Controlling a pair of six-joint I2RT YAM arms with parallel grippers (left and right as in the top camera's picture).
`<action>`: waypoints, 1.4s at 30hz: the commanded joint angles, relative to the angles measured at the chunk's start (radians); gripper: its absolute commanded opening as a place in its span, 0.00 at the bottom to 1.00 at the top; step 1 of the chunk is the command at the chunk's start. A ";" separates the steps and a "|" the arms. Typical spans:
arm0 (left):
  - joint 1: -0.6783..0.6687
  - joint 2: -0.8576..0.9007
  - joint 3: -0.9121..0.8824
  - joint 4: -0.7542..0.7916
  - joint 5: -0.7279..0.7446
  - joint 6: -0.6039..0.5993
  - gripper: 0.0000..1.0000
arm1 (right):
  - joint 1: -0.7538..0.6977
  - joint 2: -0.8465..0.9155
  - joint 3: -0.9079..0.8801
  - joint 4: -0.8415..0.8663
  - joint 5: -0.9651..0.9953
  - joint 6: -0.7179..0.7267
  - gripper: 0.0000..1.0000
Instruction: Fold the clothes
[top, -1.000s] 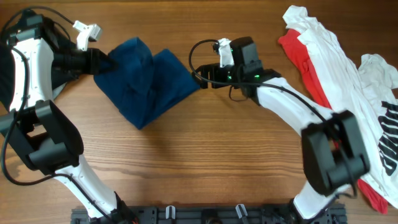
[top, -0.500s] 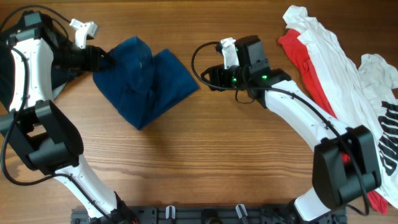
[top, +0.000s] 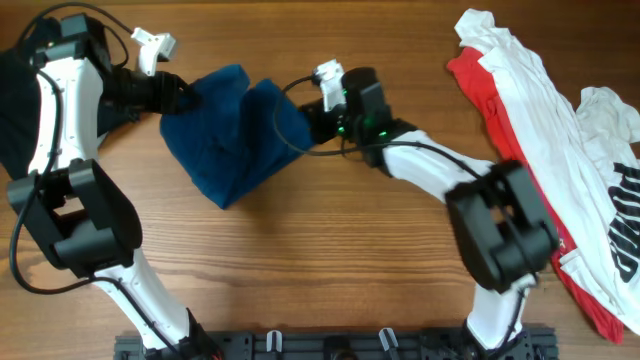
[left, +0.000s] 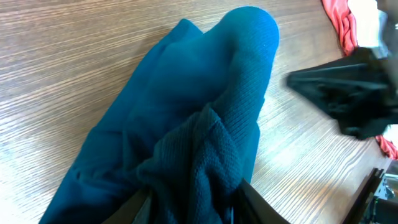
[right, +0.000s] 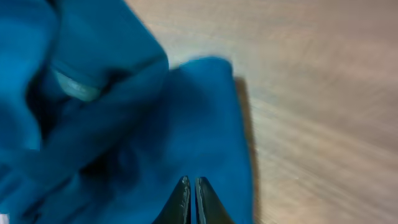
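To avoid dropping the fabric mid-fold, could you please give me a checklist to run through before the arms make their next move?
1. The left gripper holds the blue shirt: ok, cloth is bunched between its jaws.
2. The right gripper holds the blue shirt: cannot tell; its jaws are shut at the shirt's right edge, but no pinch shows.
3. The blue shirt lies flat: not ok, it is humped and creased.
4. Other clothes are out of the way: ok, the red shirt and white shirts lie apart at the right side of the table.
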 joint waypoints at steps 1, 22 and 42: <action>-0.007 -0.030 0.006 -0.006 0.019 -0.007 0.35 | 0.023 0.095 0.003 0.058 -0.024 0.053 0.04; -0.008 -0.030 0.006 -0.038 0.020 -0.006 0.38 | 0.034 0.127 0.003 -0.391 -0.124 0.097 0.04; -0.008 -0.030 0.006 -0.037 0.020 -0.006 0.39 | 0.195 -0.095 0.003 -0.696 0.011 0.230 0.15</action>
